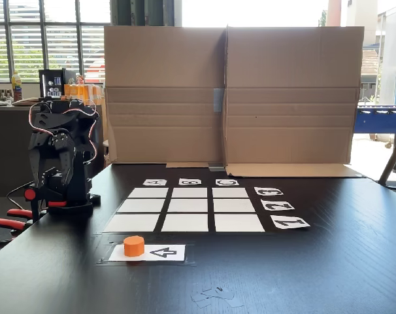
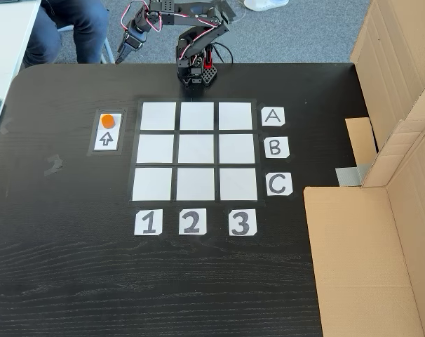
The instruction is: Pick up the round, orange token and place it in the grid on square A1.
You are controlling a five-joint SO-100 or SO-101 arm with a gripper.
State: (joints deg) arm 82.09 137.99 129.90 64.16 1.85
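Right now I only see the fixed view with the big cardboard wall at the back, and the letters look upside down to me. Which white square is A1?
Observer: In the fixed view from above, the labels read upright. Square A1 is a corner cell of the grid, in the row beside the arm, at the end nearest the token.
Operator: Is anybody near the robot?
Observer: Yes. From above, a person's legs in jeans show past the table edge, close beside the arm.
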